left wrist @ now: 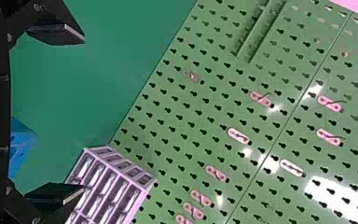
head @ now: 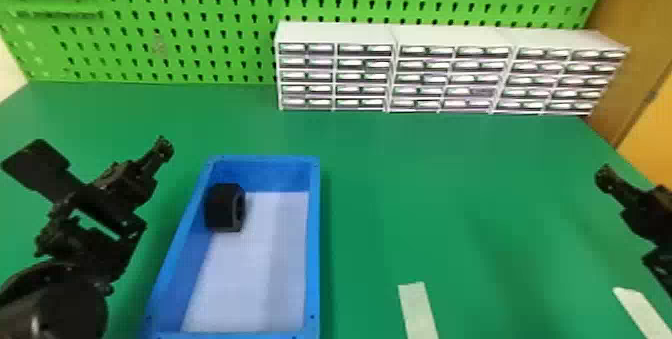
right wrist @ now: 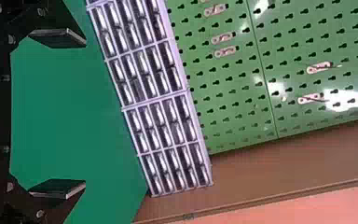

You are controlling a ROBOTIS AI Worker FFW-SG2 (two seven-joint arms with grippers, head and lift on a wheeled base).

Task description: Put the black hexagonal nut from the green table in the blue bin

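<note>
Nut [head: 223,208] located inside the bin [head: 314,243], at its left wall, toward the far end; hole faces right. Bin sits on the green surface [head: 400,178], its floor pale.

Left end effector [head: 99,155]: over the surface at the left, beside the bin; fingers wide apart, nothing between them. Right end effector [head: 645,213]: at the right edge of the head view, well apart from the bin; right wrist view gives its fingers apart as well, also with nothing held.

Behind: white drawers [head: 335,33] in three units, set by the green pegboard [head: 200,38]. Near side, right of the bin: two pale strips [head: 419,313], perhaps tape; the rendering is too soft to be certain.
</note>
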